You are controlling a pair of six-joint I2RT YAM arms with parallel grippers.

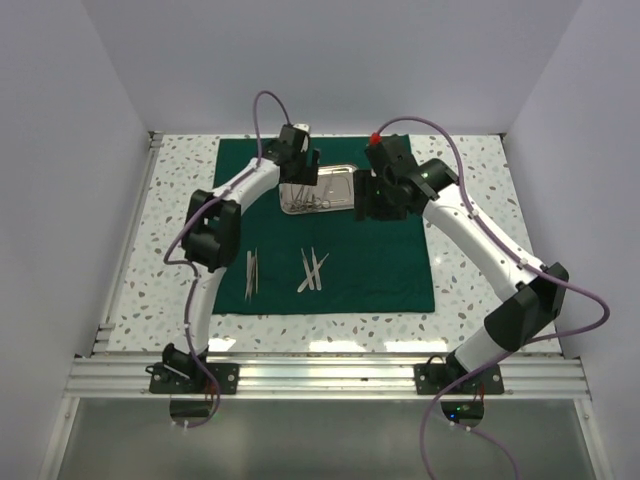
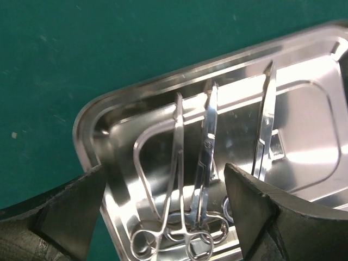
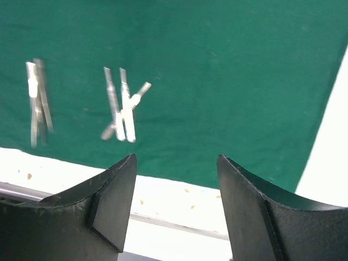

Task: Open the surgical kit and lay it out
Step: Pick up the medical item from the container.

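Note:
The dark green cloth (image 1: 380, 260) lies spread flat on the table. The steel tray (image 1: 348, 170) sits on its far part and holds several ring-handled instruments (image 1: 305, 203). My left gripper (image 1: 300, 178) is open and empty, just above the tray's left end. In the left wrist view its jaws (image 2: 164, 171) straddle forceps (image 2: 176, 163) and scissors (image 2: 207, 147) lying in the tray (image 2: 81, 130). My right gripper (image 1: 375, 205) is open and empty, beside the tray's right end. Its wrist view (image 3: 175, 160) looks over the cloth (image 3: 228, 81) at laid-out tweezers (image 3: 37, 100) and crossed instruments (image 3: 122, 106).
Tweezers (image 1: 250, 272) and a crossed group of slim instruments (image 1: 313, 270) lie on the near half of the cloth. Speckled white tabletop (image 1: 470, 290) surrounds the cloth. White walls enclose three sides, and an aluminium rail (image 1: 330, 375) runs along the near edge.

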